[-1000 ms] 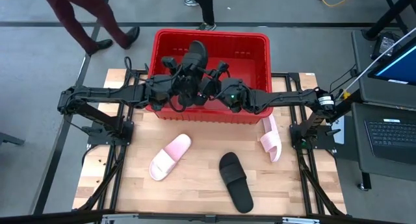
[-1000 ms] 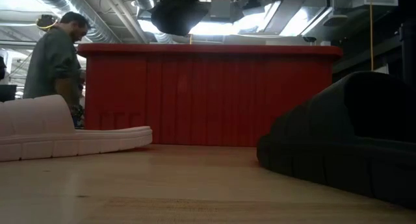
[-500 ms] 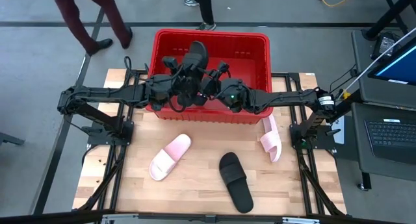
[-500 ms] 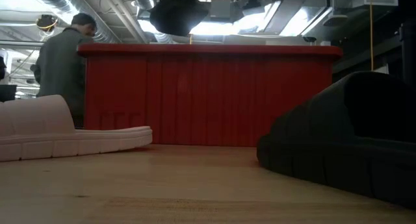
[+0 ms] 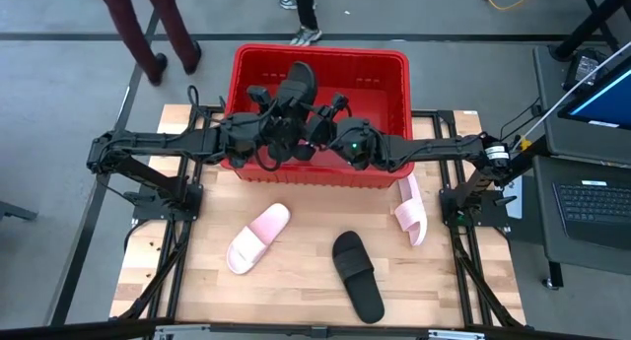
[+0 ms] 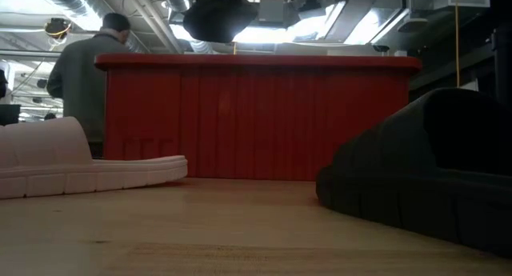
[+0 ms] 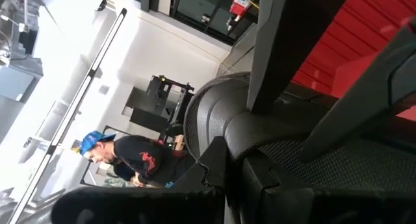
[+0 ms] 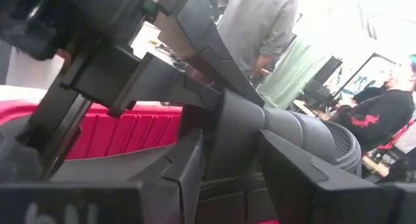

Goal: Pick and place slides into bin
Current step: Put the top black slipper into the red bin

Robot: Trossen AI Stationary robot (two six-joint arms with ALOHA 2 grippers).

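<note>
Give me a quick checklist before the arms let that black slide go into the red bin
1. Black slide over the bin: ok, it sits above the opening in the high view.
2. Left gripper shut on the slide: ok.
3. Right gripper state: jaws stand part open beside the slide; whether it grips, cannot tell.
4. Bin floor free under the slide: cannot tell, the arms hide it.
5. Slides left on the table: not ok, two pink slides and one black sandal remain.
</note>
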